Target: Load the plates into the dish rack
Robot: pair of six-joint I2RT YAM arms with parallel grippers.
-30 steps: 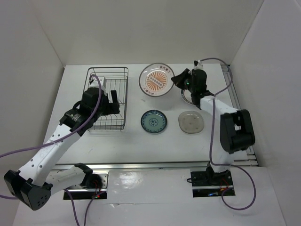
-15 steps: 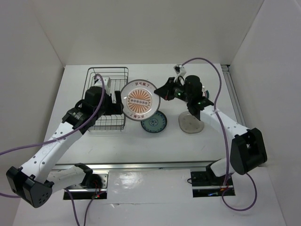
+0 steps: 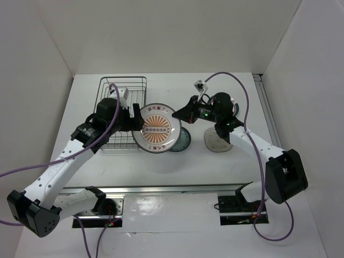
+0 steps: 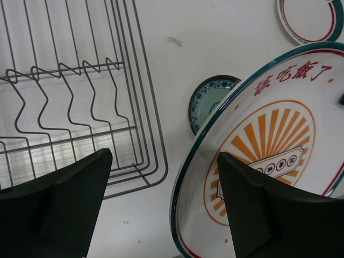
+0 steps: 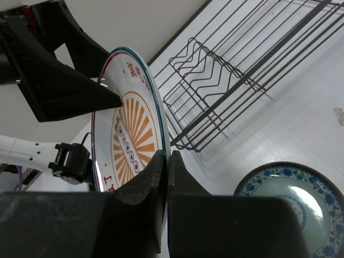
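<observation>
My right gripper (image 3: 180, 114) (image 5: 168, 156) is shut on the rim of the white plate with the orange sunburst (image 3: 157, 131) (image 5: 126, 129) and holds it tilted in the air, just right of the dish rack (image 3: 122, 97) (image 5: 226, 80). My left gripper (image 3: 138, 119) (image 4: 161, 215) is open, and the white plate's (image 4: 269, 145) left rim lies between its fingers. The blue patterned plate (image 3: 184, 142) (image 4: 207, 102) (image 5: 290, 209) lies on the table, partly hidden under the held plate. Right of it lies the clear greyish plate (image 3: 216, 142). The wire rack (image 4: 80, 107) holds nothing.
Another white plate with a red and teal rim (image 4: 309, 19) lies on the table toward the back right. White walls close in the table on the left, back and right. My right arm (image 3: 252, 140) reaches across above the clear plate.
My right arm has carried the sunburst plate from the back of the table leftward and nearer, over to my left gripper beside the rack. My left gripper stayed open.
</observation>
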